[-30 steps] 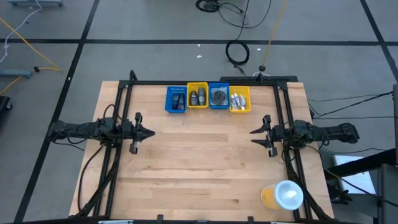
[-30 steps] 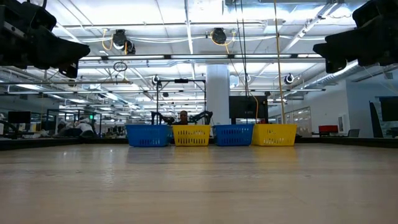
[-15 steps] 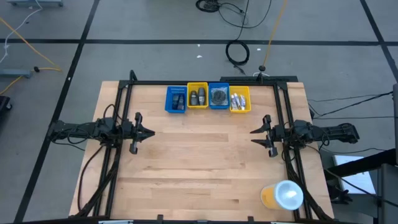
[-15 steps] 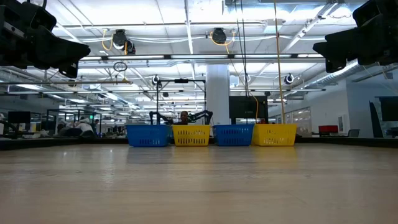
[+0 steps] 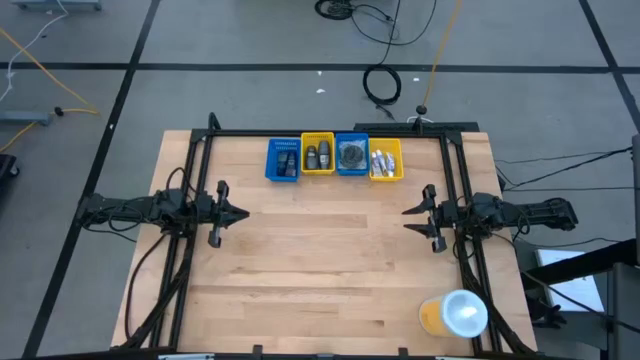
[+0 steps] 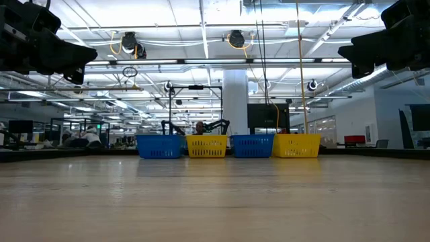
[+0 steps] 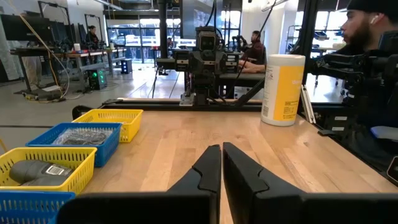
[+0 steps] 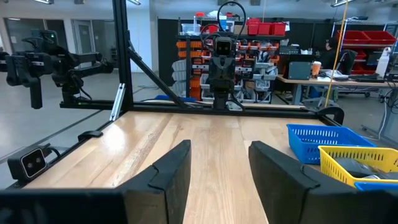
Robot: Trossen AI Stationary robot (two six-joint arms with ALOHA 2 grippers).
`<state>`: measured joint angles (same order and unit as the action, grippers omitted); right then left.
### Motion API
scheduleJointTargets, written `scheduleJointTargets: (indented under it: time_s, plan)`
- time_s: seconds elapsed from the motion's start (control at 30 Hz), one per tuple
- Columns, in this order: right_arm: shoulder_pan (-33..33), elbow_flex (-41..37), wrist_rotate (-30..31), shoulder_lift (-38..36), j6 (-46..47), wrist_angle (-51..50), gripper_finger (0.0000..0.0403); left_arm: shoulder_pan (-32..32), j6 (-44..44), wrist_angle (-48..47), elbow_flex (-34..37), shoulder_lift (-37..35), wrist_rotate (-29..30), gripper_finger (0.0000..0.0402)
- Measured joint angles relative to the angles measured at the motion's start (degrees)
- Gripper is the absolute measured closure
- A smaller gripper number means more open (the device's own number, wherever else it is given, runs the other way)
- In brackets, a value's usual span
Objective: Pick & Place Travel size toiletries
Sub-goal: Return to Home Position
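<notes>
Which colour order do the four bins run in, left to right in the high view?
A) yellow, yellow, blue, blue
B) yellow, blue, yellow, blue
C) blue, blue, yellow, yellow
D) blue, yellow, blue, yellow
D: in the high view the row at the table's far edge reads left blue bin, left yellow bin, right blue bin, right yellow bin, so the colours alternate starting with blue.

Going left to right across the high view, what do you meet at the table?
left pincer → first blue bin → first yellow bin → second blue bin → second yellow bin → right pincer
</notes>
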<state>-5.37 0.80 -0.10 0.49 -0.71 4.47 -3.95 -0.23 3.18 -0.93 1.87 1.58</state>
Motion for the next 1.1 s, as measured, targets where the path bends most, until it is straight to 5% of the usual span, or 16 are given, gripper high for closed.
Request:
scheduleJointTargets:
  time_s: [1.1]
  plan:
    - [0.00, 0.00, 0.00, 0.02, 0.02, 0.02, 0.0248, 0.00, 0.00, 0.01, 0.00, 0.00, 0.00, 0.0387]
